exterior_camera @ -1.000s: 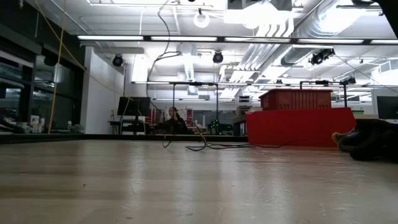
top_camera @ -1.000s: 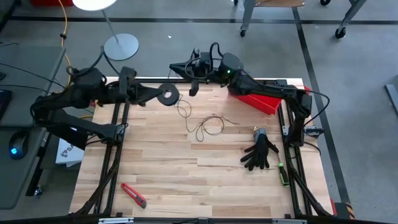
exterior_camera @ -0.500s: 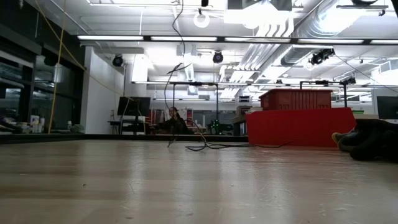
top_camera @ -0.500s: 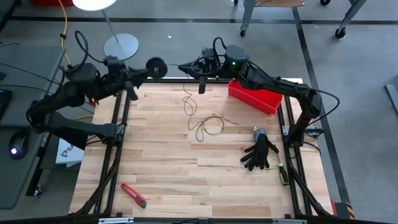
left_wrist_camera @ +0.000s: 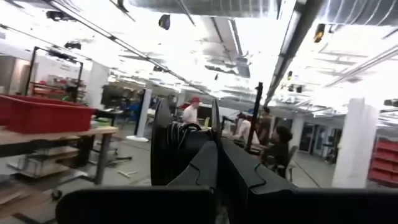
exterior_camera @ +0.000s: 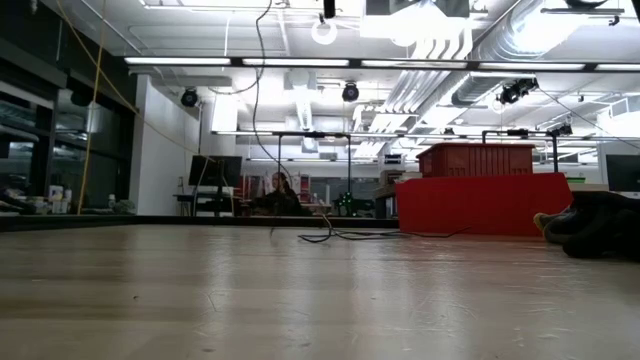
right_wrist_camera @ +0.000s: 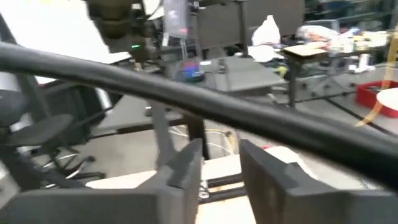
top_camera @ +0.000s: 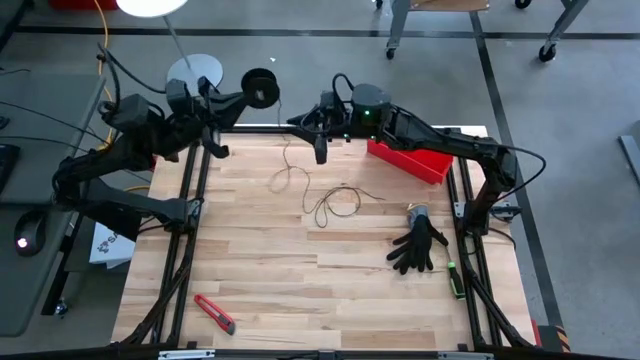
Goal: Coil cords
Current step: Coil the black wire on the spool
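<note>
A small round black spool point(top_camera: 261, 88) hangs in the air just past the table's far left edge, with my left gripper point(top_camera: 240, 98) shut on it. The thin dark cord point(top_camera: 335, 203) lies in loose loops on the wooden table. One strand of it point(exterior_camera: 258, 110) rises from the loops and leaves the low view at the top. My right gripper point(top_camera: 305, 128) is level above the far edge, to the right of the spool. It is open point(right_wrist_camera: 219, 171), and I see nothing between its fingers. My left gripper pinches one flange of the spool point(left_wrist_camera: 214, 134) between its two fingers point(left_wrist_camera: 198, 171), at the flange's rim. The spool point(left_wrist_camera: 180, 146) shows edge-on beyond the fingertips, its wound core beside them. It is lifted clear of the table.
A red bin point(top_camera: 415, 160) stands at the far right. A black glove point(top_camera: 418, 245) lies in front of it, a green tool point(top_camera: 455, 280) at the right edge and a red cutter point(top_camera: 215, 313) near the front left. A lamp base point(top_camera: 195, 72) stands beyond the far edge.
My left gripper has carried the spool from over the table's far edge up and out past that edge, and its wrist has rolled. The cord's raised strand has shifted with it, while the loops on the table have stayed put. My right gripper has tipped to level.
</note>
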You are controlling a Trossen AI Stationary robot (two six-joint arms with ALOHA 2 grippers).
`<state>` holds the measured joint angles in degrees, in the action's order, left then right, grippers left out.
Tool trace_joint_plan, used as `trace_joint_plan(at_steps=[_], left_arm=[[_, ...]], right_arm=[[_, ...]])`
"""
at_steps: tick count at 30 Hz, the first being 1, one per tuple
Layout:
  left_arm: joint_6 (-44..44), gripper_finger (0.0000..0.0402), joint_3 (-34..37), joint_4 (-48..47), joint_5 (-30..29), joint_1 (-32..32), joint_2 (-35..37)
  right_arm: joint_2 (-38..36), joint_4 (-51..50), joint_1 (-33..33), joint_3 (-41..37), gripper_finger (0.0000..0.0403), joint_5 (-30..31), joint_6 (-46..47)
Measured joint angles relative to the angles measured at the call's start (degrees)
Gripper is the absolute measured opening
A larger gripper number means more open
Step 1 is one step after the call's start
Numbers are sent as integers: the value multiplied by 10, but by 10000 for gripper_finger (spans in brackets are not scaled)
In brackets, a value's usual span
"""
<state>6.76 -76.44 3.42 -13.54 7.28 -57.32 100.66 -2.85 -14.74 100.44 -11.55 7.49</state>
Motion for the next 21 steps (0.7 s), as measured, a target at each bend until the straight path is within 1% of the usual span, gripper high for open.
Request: trace_joint_plan(at_steps=[2,4,7,11,18,21], left_arm=[[0,0,1,15,2,-4,-3],[-4,1,1,30,1,-7,-1],[-10,1,0,47,1,-8,0],[-13,1,1,50,1,-8,-4],[-9,1,0,67,1,-8,-20],[-9,1,1,72,1,-8,-25]], right_arm=[[0,-2,3,0,142,17,0],[0,-1,7,0,165,21,0],[0,-1,11,0,184,20,2],[0,-3,20,0,188,13,3],[3,-8,21,0,188,16,-31],[3,-7,21,0,176,17,-35]])
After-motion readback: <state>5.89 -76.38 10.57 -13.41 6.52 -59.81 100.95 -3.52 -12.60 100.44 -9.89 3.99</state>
